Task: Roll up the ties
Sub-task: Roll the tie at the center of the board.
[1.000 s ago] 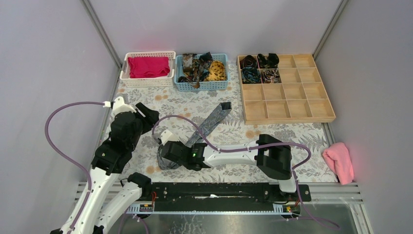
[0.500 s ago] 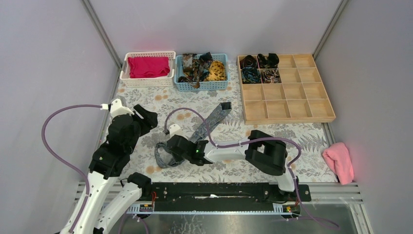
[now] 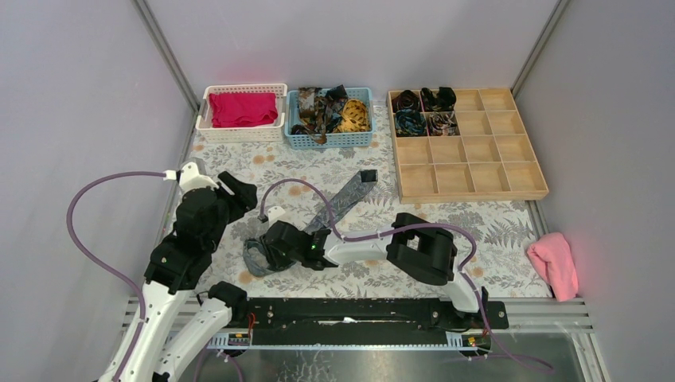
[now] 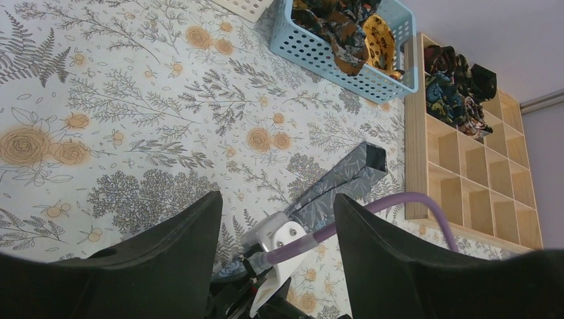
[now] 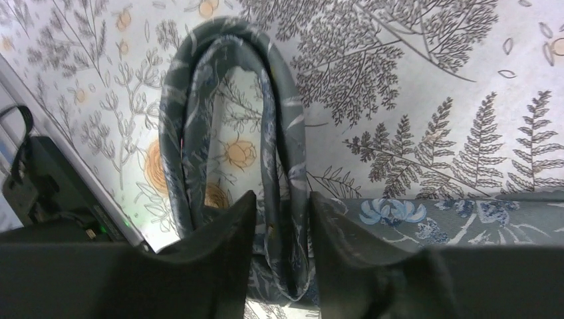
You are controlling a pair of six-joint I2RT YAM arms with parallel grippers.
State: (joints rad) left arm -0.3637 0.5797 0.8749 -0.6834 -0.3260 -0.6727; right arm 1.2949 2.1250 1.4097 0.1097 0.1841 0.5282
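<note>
A dark grey floral tie [image 3: 346, 199] lies slantwise on the patterned table cover. Its near end is folded into a loop [image 3: 253, 258] by my right gripper [image 3: 267, 248]. In the right wrist view the loop [image 5: 229, 106] curves up from the right gripper [image 5: 282, 222], which is opening at the doubled fabric. My left gripper [image 3: 239, 191] is open and empty above the table, left of the tie. In the left wrist view the left gripper [image 4: 276, 212] frames the tie's wide end [image 4: 346, 176] and the right arm's purple cable. More ties fill a blue basket [image 3: 330, 142]. Rolled ties [image 3: 422, 111] sit in a wooden tray.
The wooden compartment tray [image 3: 470, 192] stands at the back right. A white basket [image 3: 239, 134] with magenta cloth is at the back left. A pink cloth [image 3: 555, 263] lies at the right edge. Purple cables arc over both arms.
My right gripper has moved left with the tie's folded end, and the loop now lies further left. The left arm has barely moved.
</note>
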